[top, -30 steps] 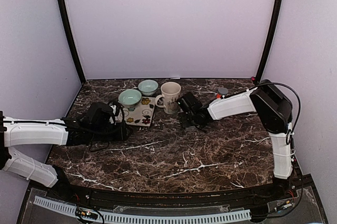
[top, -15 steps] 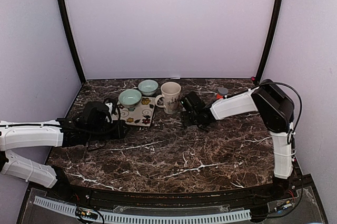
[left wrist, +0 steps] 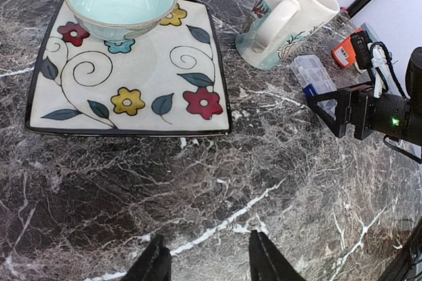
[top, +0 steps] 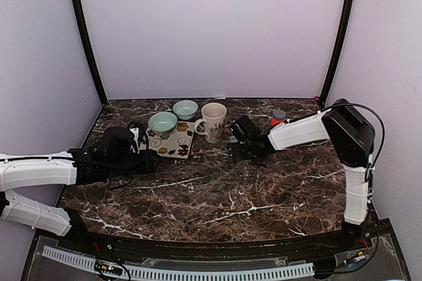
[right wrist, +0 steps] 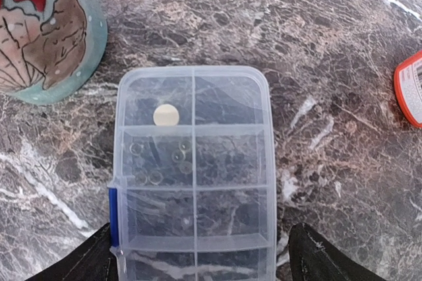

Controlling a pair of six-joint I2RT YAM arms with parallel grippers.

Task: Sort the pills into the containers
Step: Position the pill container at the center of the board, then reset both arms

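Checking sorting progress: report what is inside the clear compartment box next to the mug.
The clear compartment box holds one round pale pill in a corner compartment. Faint clear rings show in the next; pills or moulding, unclear. Its near end is cut off.

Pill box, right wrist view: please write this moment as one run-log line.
pill box: one pale pill in corner cell by mug | right gripper: open, astride box | left gripper: open, empty
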